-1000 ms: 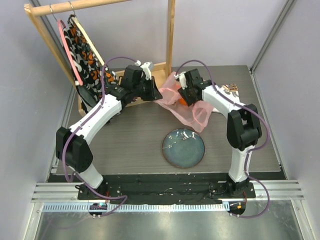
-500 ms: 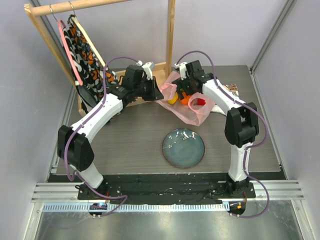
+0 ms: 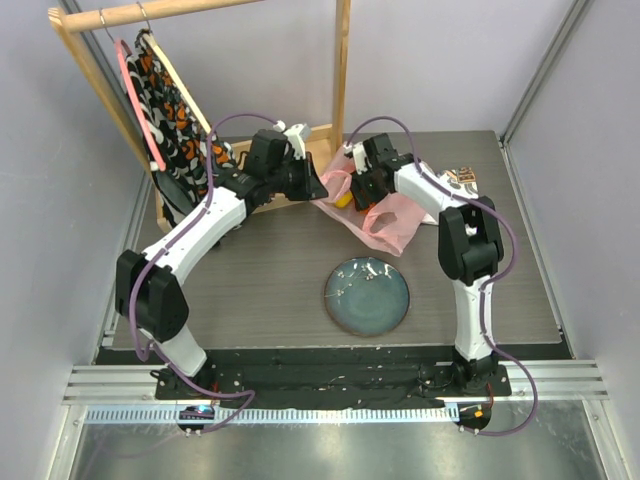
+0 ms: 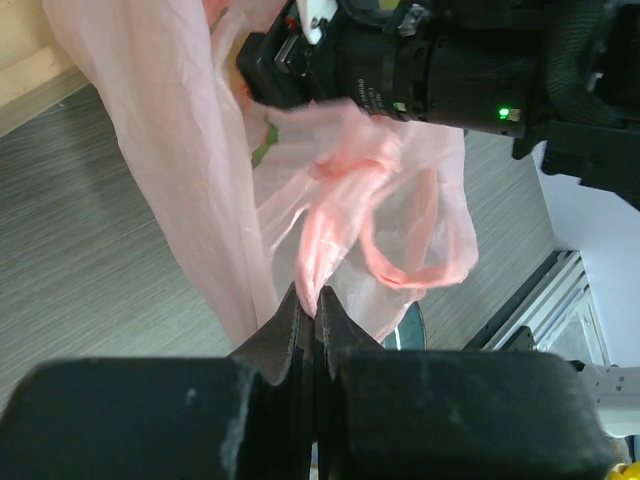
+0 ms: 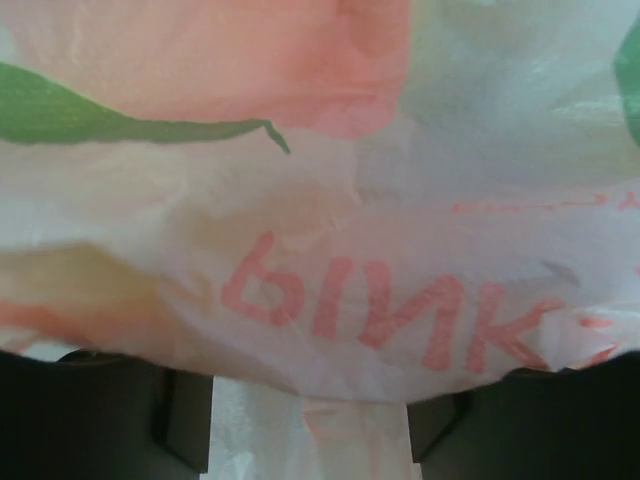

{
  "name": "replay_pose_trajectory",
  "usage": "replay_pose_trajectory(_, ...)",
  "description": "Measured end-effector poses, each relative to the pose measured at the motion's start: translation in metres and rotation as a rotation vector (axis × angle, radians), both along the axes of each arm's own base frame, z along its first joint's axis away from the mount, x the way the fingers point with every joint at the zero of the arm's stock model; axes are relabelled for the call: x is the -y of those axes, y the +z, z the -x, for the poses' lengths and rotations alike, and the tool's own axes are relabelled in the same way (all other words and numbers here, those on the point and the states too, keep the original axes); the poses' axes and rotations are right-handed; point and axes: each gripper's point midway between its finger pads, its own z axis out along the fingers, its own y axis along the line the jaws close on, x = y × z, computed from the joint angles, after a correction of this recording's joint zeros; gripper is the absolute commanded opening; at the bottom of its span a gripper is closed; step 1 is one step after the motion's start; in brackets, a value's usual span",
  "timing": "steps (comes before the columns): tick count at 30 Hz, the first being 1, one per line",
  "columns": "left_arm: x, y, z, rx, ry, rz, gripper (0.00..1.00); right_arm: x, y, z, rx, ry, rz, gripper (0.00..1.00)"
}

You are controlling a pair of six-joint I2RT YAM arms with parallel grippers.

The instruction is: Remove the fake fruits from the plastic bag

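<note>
Upper centre of the overhead view: the left gripper pinches a gathered fold of the thin, crinkly, translucent pink plastic bag. A glossy yellow fake fruit shows inside the bag. Further right, the right gripper has its jaws spread under printed film.

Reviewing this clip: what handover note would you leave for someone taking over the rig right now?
Left gripper: shut on a fold of the plastic bag, holding that side up.
Right gripper: jaws apart, pressed into the bag's film near its mouth; nothing seen held.
Fruits: a yellow fruit shows at the bag's opening, an orange one at the right gripper's fingers; the others are hidden by the film.
Done: bag pinched and held.
Left: no fruit is out yet, so all remain to be taken out.
</note>
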Motion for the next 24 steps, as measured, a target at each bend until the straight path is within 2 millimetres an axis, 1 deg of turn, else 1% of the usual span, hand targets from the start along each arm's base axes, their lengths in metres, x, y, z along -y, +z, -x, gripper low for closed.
replay_pose_trajectory(3,0.000,-0.002,-0.001,-0.003,0.000,-0.002,0.00,-0.002,0.014,0.002,0.017,0.017,-0.016,0.40)
replay_pose_trajectory(5,0.001,-0.003,-0.001,-0.006,0.001,-0.003,0.00,-0.004,0.032,0.010,0.029,0.032,-0.046,0.40)
replay_pose_trajectory(7,0.001,-0.006,-0.002,-0.009,0.001,-0.005,0.00,-0.006,0.064,0.025,0.056,0.057,-0.093,0.40)
replay_pose_trajectory(8,0.001,-0.007,-0.003,-0.013,0.001,-0.006,0.00,-0.006,0.084,0.035,0.077,0.074,-0.124,0.41)
replay_pose_trajectory(10,0.002,-0.011,-0.004,-0.018,0.001,-0.009,0.00,-0.008,0.128,0.058,0.134,0.114,-0.191,0.41)
replay_pose_trajectory(12,0.002,-0.013,-0.004,-0.022,0.002,-0.012,0.00,-0.006,0.166,0.085,0.199,0.160,-0.248,0.42)
replay_pose_trajectory(13,0.002,-0.013,-0.004,-0.024,0.002,-0.013,0.00,-0.004,0.183,0.100,0.231,0.183,-0.271,0.42)
replay_pose_trajectory(15,0.002,-0.014,-0.005,-0.022,0.004,-0.015,0.00,-0.001,0.199,0.127,0.266,0.230,-0.302,0.42)
replay_pose_trajectory(16,0.002,-0.014,-0.005,-0.021,0.005,-0.015,0.00,0.001,0.202,0.143,0.282,0.263,-0.318,0.43)
replay_pose_trajectory(17,0.001,-0.014,-0.005,-0.020,0.006,-0.017,0.00,0.003,0.199,0.156,0.284,0.286,-0.326,0.44)
replay_pose_trajectory(18,0.001,-0.014,-0.005,-0.020,0.007,-0.019,0.00,0.004,0.193,0.172,0.279,0.310,-0.332,0.45)
replay_pose_trajectory(20,0.001,-0.014,-0.006,-0.017,0.008,-0.020,0.00,0.004,0.176,0.201,0.274,0.354,-0.348,0.47)
replay_pose_trajectory(22,0.001,-0.014,-0.006,-0.015,0.007,-0.022,0.00,0.000,0.151,0.233,0.244,0.410,-0.359,0.46)
replay_pose_trajectory(24,0.001,-0.015,-0.006,-0.012,0.003,-0.027,0.00,-0.007,0.131,0.250,0.210,0.452,-0.362,0.45)
